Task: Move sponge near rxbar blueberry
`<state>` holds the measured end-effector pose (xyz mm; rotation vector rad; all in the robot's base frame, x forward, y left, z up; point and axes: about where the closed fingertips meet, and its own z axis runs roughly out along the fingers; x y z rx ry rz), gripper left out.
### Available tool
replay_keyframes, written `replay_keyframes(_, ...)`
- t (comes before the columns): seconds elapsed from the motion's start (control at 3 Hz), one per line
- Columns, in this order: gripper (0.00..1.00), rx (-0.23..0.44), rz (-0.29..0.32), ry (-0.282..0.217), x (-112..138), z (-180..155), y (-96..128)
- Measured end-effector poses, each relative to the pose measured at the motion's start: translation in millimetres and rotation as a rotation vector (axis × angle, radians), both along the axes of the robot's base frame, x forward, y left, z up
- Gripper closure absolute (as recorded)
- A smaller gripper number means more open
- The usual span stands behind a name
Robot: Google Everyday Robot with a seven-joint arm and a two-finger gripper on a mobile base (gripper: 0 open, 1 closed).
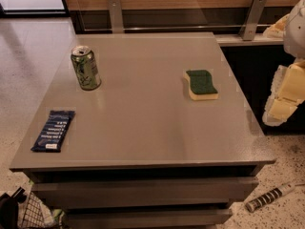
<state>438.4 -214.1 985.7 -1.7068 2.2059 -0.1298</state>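
Observation:
The sponge [201,84], pale yellow foam with a dark green top, lies flat on the grey table [143,128], right of centre. The rxbar blueberry [54,130], a slim navy bar with white lettering, lies near the table's front left edge, far from the sponge. My gripper [284,100], a pale cream shape, hangs off the table's right side, level with the sponge, apart from it and holding nothing that I can see.
A green drink can [86,67] stands upright at the back left of the table. A wall with metal brackets [115,13] runs behind the table. A black-and-white tool [269,196] lies on the floor at the front right. A wire basket [28,213] sits at the lower left.

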Motion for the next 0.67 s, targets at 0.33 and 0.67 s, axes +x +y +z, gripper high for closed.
replay_keyframes(0.33,0.00,0.011,-0.005,-0.004,2.5,-1.1,-0.4)
replay_keyframes(0.67,0.00,0.105,-0.049,-0.031,22.6,-10.0,-4.3)
